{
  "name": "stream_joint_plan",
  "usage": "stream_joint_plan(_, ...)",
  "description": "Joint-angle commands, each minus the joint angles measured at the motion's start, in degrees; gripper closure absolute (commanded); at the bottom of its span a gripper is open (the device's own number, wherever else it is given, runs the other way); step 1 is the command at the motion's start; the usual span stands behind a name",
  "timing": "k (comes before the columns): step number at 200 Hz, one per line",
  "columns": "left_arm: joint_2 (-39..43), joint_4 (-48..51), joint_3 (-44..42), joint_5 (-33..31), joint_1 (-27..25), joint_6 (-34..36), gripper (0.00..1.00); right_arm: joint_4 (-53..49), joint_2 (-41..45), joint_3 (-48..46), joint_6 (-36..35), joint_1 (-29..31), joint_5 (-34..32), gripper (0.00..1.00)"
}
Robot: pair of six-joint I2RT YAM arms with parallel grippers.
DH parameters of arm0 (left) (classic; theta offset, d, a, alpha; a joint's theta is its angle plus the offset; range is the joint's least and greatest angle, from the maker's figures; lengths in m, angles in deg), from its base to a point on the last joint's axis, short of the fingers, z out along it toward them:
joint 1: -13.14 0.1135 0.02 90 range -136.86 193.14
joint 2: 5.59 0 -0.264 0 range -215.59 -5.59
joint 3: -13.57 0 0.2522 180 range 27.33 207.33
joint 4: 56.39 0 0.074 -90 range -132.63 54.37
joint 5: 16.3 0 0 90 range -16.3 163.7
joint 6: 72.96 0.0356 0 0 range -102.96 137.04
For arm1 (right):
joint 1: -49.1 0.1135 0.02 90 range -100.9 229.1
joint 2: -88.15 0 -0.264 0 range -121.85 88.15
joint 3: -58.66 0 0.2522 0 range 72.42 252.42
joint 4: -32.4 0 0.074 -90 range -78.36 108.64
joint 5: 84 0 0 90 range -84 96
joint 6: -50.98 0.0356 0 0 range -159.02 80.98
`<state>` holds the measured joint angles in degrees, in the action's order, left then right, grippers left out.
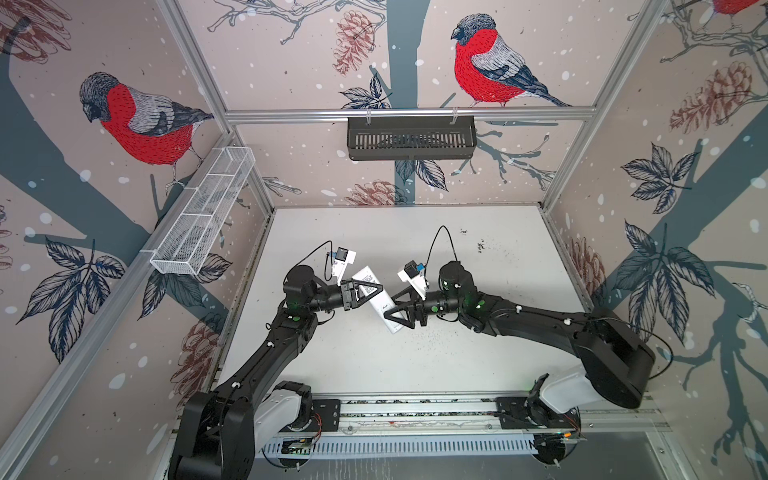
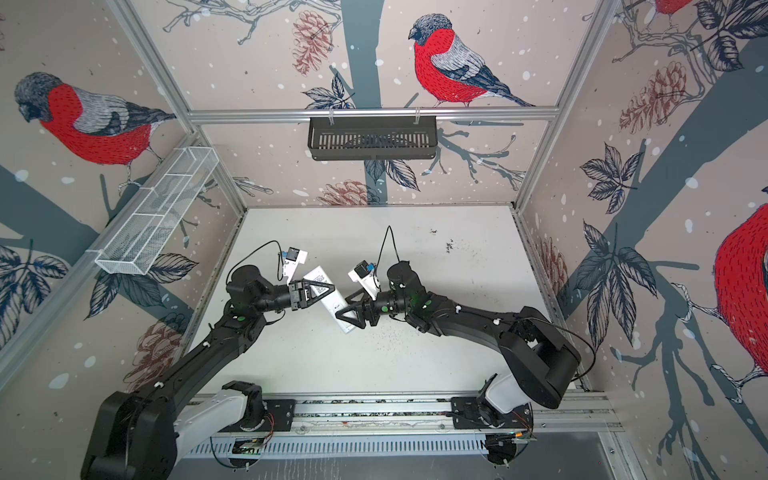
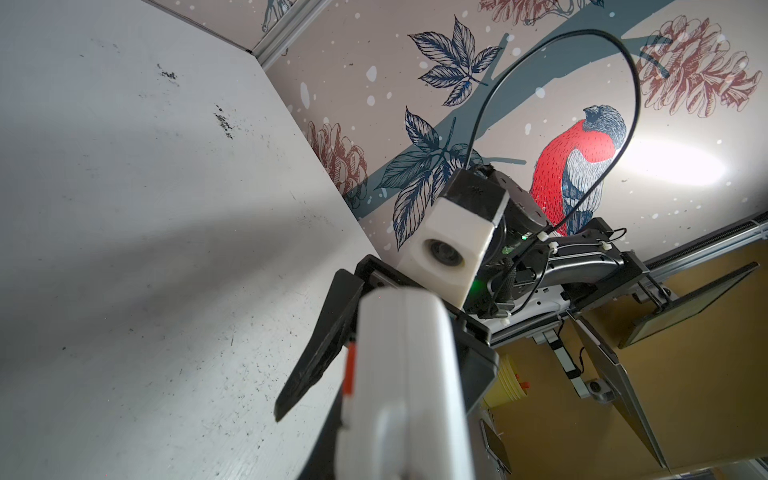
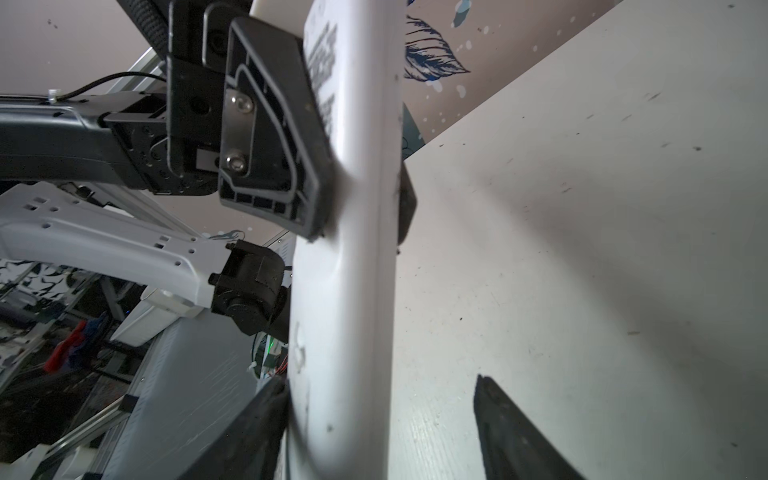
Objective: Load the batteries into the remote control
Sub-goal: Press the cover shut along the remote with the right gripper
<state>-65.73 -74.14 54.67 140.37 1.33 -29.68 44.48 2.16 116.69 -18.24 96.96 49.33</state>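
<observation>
The slim white rectangular remote control (image 1: 379, 306) hangs over the white tabletop (image 1: 457, 357), well out in front of the black slotted basket (image 1: 411, 139) on the back rail. It appears to be held clear of the surface. Its plain back, with a printed label, faces up in both top views.

The left gripper (image 1: 369, 291) is clamped on the half of the remote nearer the basket, with one jaw pressed to each broad face. The right gripper (image 1: 397, 311) straddles the end farther from the basket with its jaws still apart. In the right wrist view one of its fingers (image 4: 257, 432) lies against the remote's side, while the other stands off with bare tabletop showing in the gap.

No batteries can be seen, either loose on the tabletop or in a jaw. The frames do not show whether the battery cover is on or off. A thin orange-red strip shows along the remote's edge in the left wrist view, but what it is cannot be told.

The step in hand looks like getting a second grip on the remote, either to work the cover or to re-seat the body. The next move calls for the right jaws to meet squarely on the far end without levering against the left clamp, since a skewed squeeze could twist the remote loose.
</observation>
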Motion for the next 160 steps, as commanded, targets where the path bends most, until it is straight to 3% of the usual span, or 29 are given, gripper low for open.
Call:
stream_joint_plan(1, 0.63, -10.29, 0.14, 6.26, -0.71, -4.76, 1.00, -5.94, -1.53, -0.27, -1.56, -0.22, 3.17, 0.42)
stream_joint_plan(20, 1.17, -11.11, -0.09, 6.19, -0.93, -5.16, 1.00, -5.21, -3.02, 0.48, -0.77, -0.23, 4.94, 0.52)
stream_joint_plan(78, 2.06, -9.63, -0.17, 5.61, -1.17, -3.82, 1.00, -2.11, -4.59, 1.52, 3.65, -0.31, 5.13, 0.65)
stream_joint_plan(99, 1.89, -9.51, -0.07, 5.62, -1.19, -3.73, 1.00, -2.13, -5.10, 1.95, 5.42, -0.89, 5.20, 0.75)
stream_joint_plan(128, 1.83, -9.03, 0.04, 5.47, -1.19, -3.40, 1.00, -1.81, -5.68, 2.22, 7.04, -1.42, 5.87, 0.76)
stream_joint_plan(150, 1.83, -6.77, 0.60, 4.96, -1.19, -2.09, 0.88, -2.35, -5.36, 2.40, 7.00, -1.66, 5.42, 0.76)
stream_joint_plan(160, 1.95, -5.25, 0.98, 4.54, -1.13, -1.10, 0.72, -3.13, -5.23, 2.65, 6.73, -1.71, 4.96, 0.76)
